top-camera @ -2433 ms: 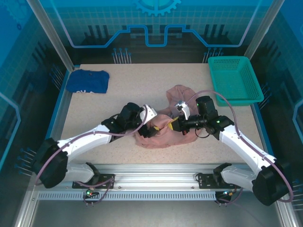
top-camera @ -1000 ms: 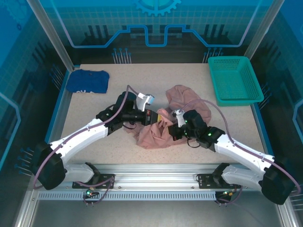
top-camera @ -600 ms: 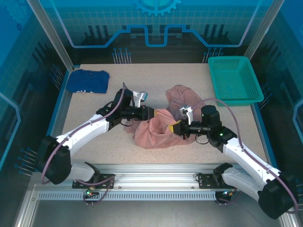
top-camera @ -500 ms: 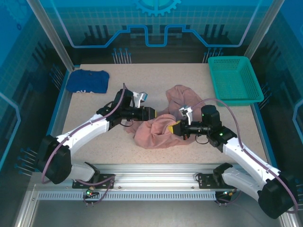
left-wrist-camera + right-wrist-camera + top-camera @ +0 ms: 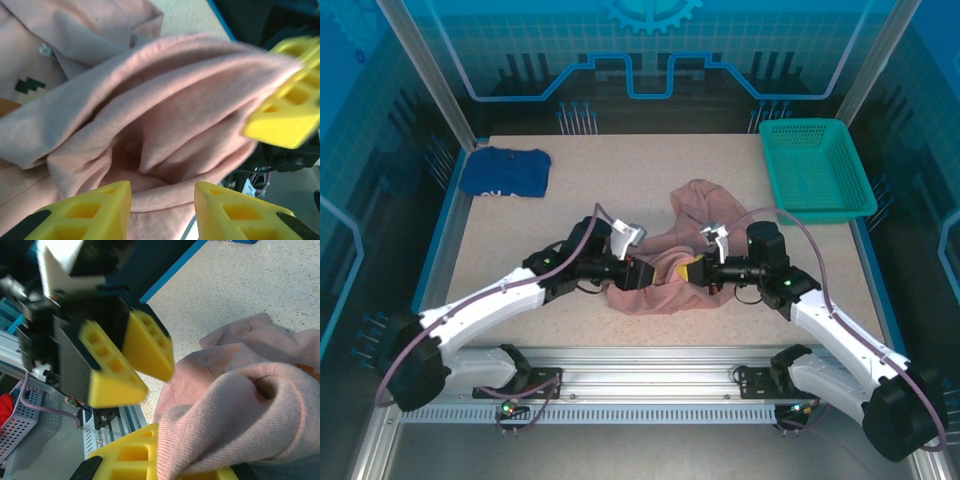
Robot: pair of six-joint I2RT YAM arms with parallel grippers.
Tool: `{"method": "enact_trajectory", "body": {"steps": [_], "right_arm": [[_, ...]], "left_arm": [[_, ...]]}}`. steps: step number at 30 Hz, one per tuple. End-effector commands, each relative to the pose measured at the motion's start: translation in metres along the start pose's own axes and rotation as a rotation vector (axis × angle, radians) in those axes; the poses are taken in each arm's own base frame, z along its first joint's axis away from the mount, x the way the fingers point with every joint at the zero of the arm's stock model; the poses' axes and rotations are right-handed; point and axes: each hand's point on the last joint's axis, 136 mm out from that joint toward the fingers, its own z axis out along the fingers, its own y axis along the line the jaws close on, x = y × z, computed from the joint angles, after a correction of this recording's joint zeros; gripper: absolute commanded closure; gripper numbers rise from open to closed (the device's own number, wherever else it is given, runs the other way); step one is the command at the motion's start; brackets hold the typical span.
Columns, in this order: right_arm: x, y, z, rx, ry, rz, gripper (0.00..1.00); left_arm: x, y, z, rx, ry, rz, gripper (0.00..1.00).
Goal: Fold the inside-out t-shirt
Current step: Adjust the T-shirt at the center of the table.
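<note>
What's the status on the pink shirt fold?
Left gripper open at the raised fold. Right gripper shut on t-shirt, bunched, unfolded. Blue garment, basket off to the sides.

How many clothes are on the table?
2. A crumpled pink t-shirt lies in the middle of the table, and a folded dark blue garment sits at the far left corner. More could be hidden under the pink one.

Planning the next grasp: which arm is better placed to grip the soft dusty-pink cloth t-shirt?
Likely left: the left gripper is open before a cloth fold; the right gripper is shut on the t-shirt.
</note>
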Motion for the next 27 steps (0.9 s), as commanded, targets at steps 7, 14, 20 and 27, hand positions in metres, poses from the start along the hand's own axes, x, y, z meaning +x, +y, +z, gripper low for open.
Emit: {"method": "enact_trajectory", "body": {"steps": [7, 14, 20, 27], "right_arm": [[0.006, -0.004, -0.005, 0.019, -0.010, -0.001, 1.00], [0.007, -0.004, -0.007, 0.023, -0.016, 0.000, 1.00], [0.015, -0.010, -0.014, 0.077, -0.004, 0.000, 1.00], [0.013, -0.030, -0.026, 0.199, -0.007, 0.026, 1.00]], "left_arm": [[-0.005, -0.018, 0.051, 0.144, 0.051, 0.069, 0.51], [-0.020, -0.017, 0.075, 0.189, 0.012, 0.066, 0.63], [-0.040, -0.013, 0.064, 0.162, -0.061, 0.097, 0.88], [-0.034, -0.014, 0.023, 0.149, -0.088, 0.183, 0.95]]}}
